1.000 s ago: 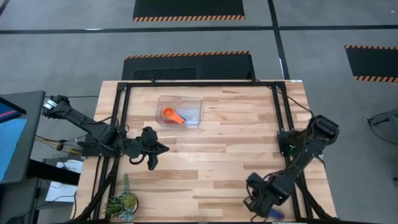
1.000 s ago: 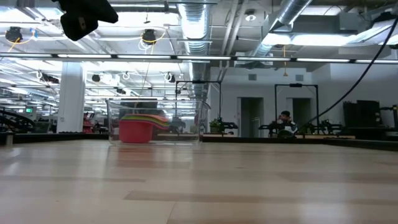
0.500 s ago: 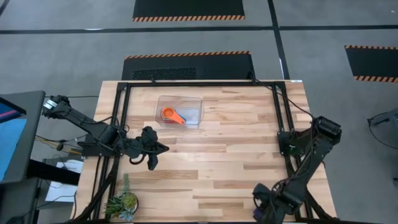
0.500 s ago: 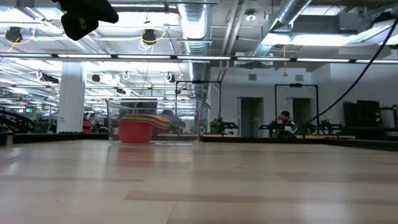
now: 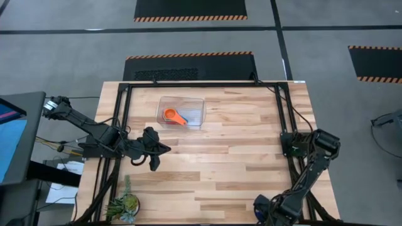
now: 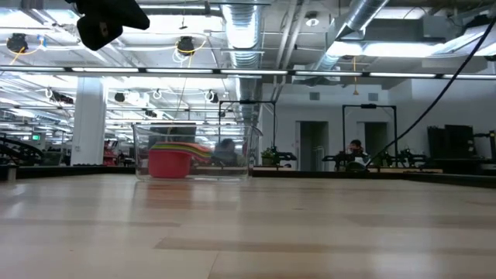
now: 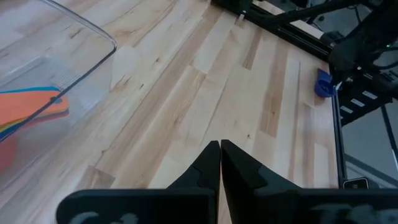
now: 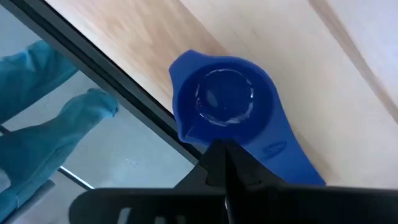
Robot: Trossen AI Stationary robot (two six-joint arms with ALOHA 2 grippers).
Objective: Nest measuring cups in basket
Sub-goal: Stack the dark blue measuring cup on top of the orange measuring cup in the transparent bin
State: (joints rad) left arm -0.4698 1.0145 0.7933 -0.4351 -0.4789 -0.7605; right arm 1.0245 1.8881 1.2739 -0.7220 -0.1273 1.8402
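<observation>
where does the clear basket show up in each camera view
High view: basket at the table's far middle, left of centre.
Low view: basket left of centre, on the tabletop.
Left wrist view: its rounded corner at upper left.
Right wrist view: not in it.
Shared landmark: the nested measuring cups inside it.

Grey floor (image 5: 326,25) all round, crossed by dark lines, with black mats (image 5: 190,8) edged in orange-and-black hazard stripes at the top of the frame and far right. A light wooden plank surface (image 5: 226,150) sits inside a black frame. A small potted plant (image 5: 123,206) shows lower left. Across the room, silver ducts (image 6: 242,31) and strip lights (image 6: 232,71) run overhead, a white column (image 6: 87,120) stands at left, and a person (image 6: 355,149) sits far back.
</observation>
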